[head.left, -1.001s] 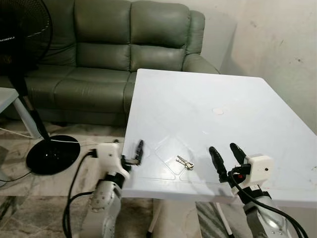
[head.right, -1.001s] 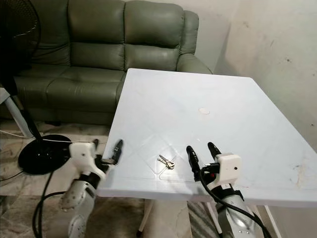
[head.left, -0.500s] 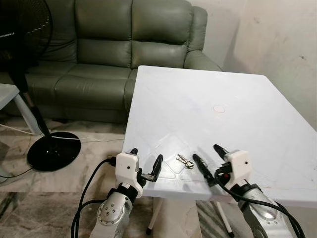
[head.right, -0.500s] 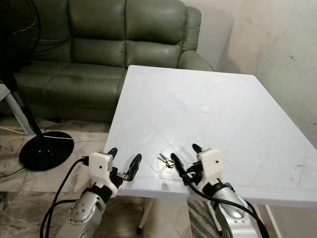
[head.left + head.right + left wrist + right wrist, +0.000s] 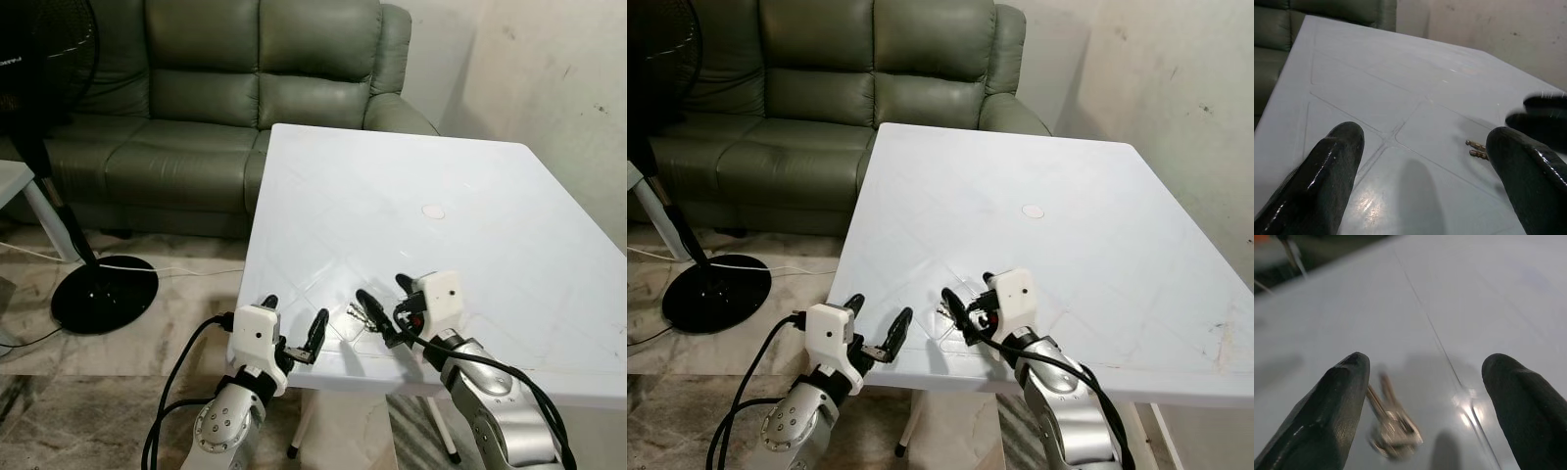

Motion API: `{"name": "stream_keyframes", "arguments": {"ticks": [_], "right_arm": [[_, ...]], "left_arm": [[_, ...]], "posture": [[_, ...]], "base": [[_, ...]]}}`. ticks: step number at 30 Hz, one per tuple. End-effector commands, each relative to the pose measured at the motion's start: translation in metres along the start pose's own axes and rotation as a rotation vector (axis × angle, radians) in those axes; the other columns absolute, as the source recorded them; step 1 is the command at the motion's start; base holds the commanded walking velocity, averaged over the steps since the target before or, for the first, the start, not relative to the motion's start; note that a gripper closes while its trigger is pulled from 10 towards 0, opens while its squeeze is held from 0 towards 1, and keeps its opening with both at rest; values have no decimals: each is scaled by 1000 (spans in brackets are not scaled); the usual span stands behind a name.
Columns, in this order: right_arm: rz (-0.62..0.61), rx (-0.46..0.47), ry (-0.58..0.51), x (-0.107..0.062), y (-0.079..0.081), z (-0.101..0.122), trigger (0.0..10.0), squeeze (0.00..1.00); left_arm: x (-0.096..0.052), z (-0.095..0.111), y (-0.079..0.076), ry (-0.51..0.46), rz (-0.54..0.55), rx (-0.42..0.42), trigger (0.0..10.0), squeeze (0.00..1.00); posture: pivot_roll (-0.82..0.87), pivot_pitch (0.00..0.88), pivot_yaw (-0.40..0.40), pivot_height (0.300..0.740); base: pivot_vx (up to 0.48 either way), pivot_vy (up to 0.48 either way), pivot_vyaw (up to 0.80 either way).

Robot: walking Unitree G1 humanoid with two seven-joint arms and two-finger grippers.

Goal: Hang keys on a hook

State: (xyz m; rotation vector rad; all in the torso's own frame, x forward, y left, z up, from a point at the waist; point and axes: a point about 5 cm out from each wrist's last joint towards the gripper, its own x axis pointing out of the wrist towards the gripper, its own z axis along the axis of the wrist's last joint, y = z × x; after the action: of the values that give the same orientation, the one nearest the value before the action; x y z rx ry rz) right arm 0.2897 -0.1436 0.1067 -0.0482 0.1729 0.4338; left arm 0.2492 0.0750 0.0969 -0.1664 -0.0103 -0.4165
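A small bunch of metal keys [image 5: 361, 314] lies flat on the white table [image 5: 392, 206], close to its near edge. My right gripper [image 5: 381, 290] hovers just above them, open, one black finger beside the keys and the other further right. The right wrist view has the keys [image 5: 1391, 429] blurred between the two spread fingertips [image 5: 1332, 401], nearer one of them. At the near left corner of the table my left gripper [image 5: 294, 309] is open and holds nothing. Its wrist view looks across the tabletop at the keys [image 5: 1476, 149] and a dark right finger [image 5: 1542, 117].
A green leather sofa [image 5: 225, 88] stands behind the table against the wall. A black standing fan [image 5: 103, 294] sits on the tiled floor to the left, a cable trailing from it. A bare plaster wall [image 5: 558, 88] runs along the right side. A small round mark [image 5: 432, 211] shows mid-table.
My right gripper has moved left and forward along the table's near edge until its fingers stand over the keys. The left gripper moved to the table corner and has held there. The keys lie unmoved.
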Motion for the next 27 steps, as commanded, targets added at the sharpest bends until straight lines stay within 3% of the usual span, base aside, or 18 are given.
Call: {"name": "stream_keyframes", "arguments": {"ticks": [1, 10, 14, 27], "right_arm": [[-15, -21, 35, 1, -4, -1, 10000, 0], [23, -98, 93, -10, -11, -9, 10000, 0], [123, -82, 75, -19, -9, -11, 10000, 0], [141, -50, 73, -17, -4, -10, 10000, 0]], "left_arm": [[1, 2, -6, -5, -6, -21, 10000, 0], [0, 3, -6, -7, 10, -40, 10000, 0], [1, 3, -5, -8, 14, -43, 10000, 0], [1, 3, -5, -6, 19, -51, 10000, 0]], "posture": [[8, 102, -104, 740], [2, 109, -105, 740], [-2, 113, -104, 740], [-1, 111, -103, 740]], "base": [[0, 0, 0], [0, 0, 0], [0, 0, 0], [0, 0, 0]]}}
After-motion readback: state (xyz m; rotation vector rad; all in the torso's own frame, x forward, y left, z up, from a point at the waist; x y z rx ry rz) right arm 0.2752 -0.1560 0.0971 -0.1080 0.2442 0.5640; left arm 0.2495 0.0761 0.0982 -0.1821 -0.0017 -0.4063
